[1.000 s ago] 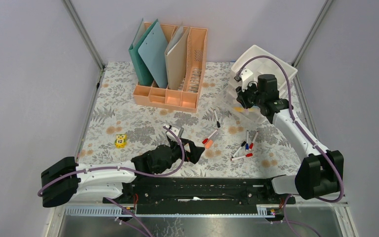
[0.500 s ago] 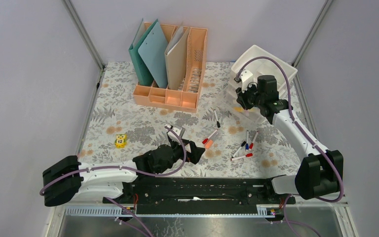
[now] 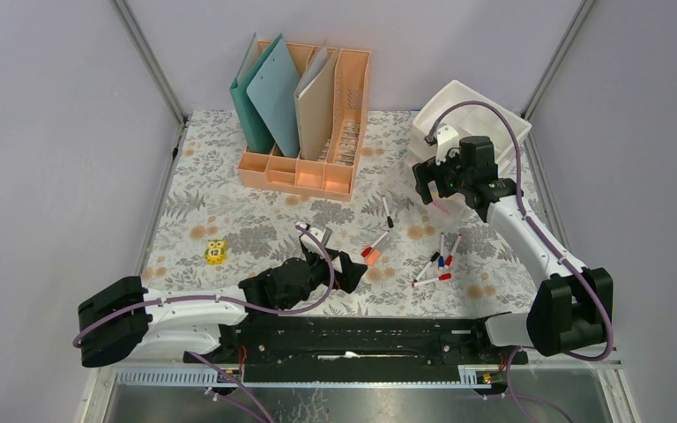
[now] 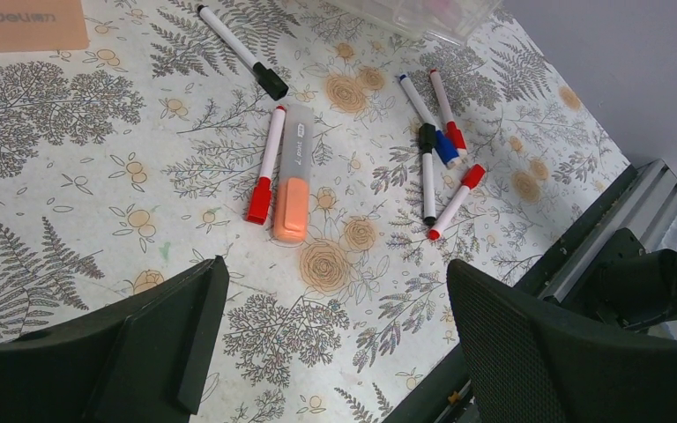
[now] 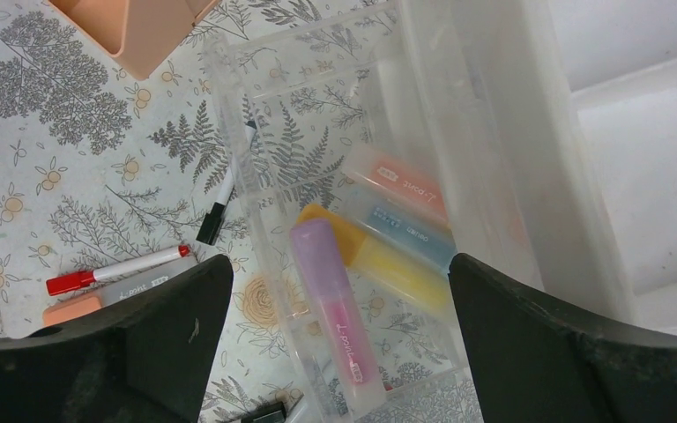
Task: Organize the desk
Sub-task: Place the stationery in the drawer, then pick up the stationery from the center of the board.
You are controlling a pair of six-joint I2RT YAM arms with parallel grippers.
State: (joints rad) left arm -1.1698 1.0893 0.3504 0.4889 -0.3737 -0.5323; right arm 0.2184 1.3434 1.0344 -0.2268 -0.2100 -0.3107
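— Hovering over the clear drawer (image 5: 256, 132), the right gripper (image 5: 339, 300) has its jaws spread; the pink highlighter (image 5: 335, 308) lies inside, probably grouped with other highlighters (image 5: 401, 238).
— The left gripper (image 4: 335, 326), spread too, hangs short of that drawer, over the orange highlighter (image 4: 293, 181) on the desk (image 3: 256, 220).

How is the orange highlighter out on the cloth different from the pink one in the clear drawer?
The orange highlighter has a grey body and orange cap; the pink highlighter has a pink body and lilac cap. The orange one lies loose on the desk beside a red-capped marker; the pink one lies in the clear drawer with other highlighters. Both lie flat, capped.
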